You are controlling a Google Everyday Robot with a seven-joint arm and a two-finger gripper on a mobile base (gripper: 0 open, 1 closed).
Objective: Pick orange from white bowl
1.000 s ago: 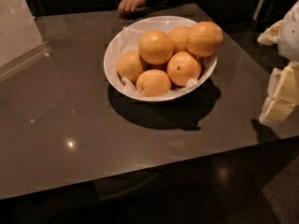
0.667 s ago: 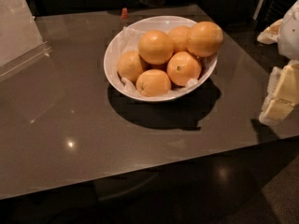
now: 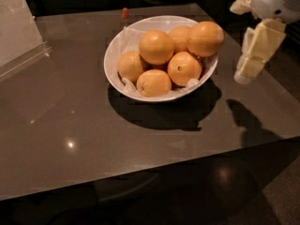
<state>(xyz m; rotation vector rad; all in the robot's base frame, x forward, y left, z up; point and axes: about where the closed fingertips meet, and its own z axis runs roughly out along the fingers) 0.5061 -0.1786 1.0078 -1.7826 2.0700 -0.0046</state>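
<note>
My pincer (image 3: pixel 249 63) hangs above the table's (image 3: pixel 70 107) right edge; only open air separates it from the white bowl (image 3: pixel 111 55)

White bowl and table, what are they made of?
White bowl: probably glazed ceramic, with a glossy, smooth rim; it could be plastic. Table: dark, polished, perhaps glass or stone; bright reflections show. The pincer hangs right of the bowl, by the table's edge.

Gripper (image 3: pixel 247 71) at upper right (cream-coloured), angled downward, in mid-air

Likely a break room: glossy dark table (image 3: pixel 93 139), white bowl (image 3: pixel 111 56) of oranges (image 3: pixel 156 47), gripper (image 3: pixel 249 69) hovering at right.
</note>
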